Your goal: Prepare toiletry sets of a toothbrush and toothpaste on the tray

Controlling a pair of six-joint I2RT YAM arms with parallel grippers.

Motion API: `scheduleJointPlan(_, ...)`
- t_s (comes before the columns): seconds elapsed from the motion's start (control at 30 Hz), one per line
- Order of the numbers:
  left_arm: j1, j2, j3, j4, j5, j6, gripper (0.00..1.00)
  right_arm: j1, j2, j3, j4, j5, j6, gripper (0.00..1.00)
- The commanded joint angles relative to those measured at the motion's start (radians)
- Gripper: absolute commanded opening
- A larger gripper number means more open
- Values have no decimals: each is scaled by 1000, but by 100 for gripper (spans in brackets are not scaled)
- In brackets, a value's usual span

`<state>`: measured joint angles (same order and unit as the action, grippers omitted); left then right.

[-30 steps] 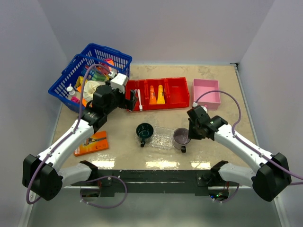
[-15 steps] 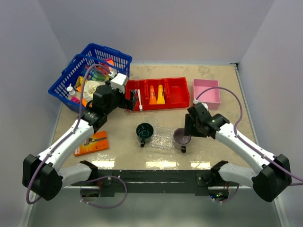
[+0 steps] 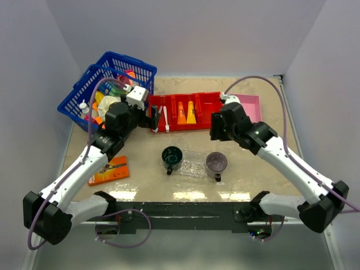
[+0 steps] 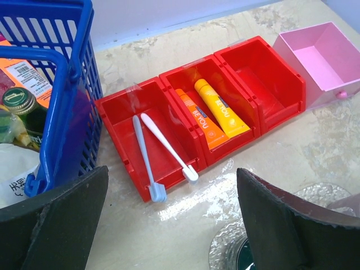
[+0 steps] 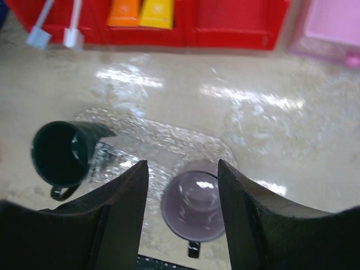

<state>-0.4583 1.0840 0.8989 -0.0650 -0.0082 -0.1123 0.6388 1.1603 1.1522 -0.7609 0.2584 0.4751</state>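
toothbrushes (image 4: 166,143), two, and two tubes (image 4: 222,109) in red bin (image 4: 264,84); left hand (image 4: 171,225) wide, right hand (image 5: 183,197) half open.

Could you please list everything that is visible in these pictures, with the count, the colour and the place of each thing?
table: one, beige, under everything
red bin: one, three compartments, far middle; right compartment empty
toothbrushes: two, one light blue, one white, bin's left compartment
tubes: two, orange and yellow-orange, middle compartment
pink box: one, right of the bin
blue basket: one, far left, holds mixed items
tray: one, clear, near middle
green mug: one, tray's left end
purple mug: one, tray's right end
orange pack: one, near left
left gripper: open, before the bin
right gripper: half open, above the tray
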Motion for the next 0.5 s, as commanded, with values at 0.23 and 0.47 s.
scheduleJointPlan(0.23, 95, -25, -6, 44, -58, -20, 100, 145, 475, 363, 227, 16, -136, 55)
scheduleJointPlan(0.47, 93, -19, -11, 47, -55, -15, 100, -19, 679, 478, 262, -149, -145, 51)
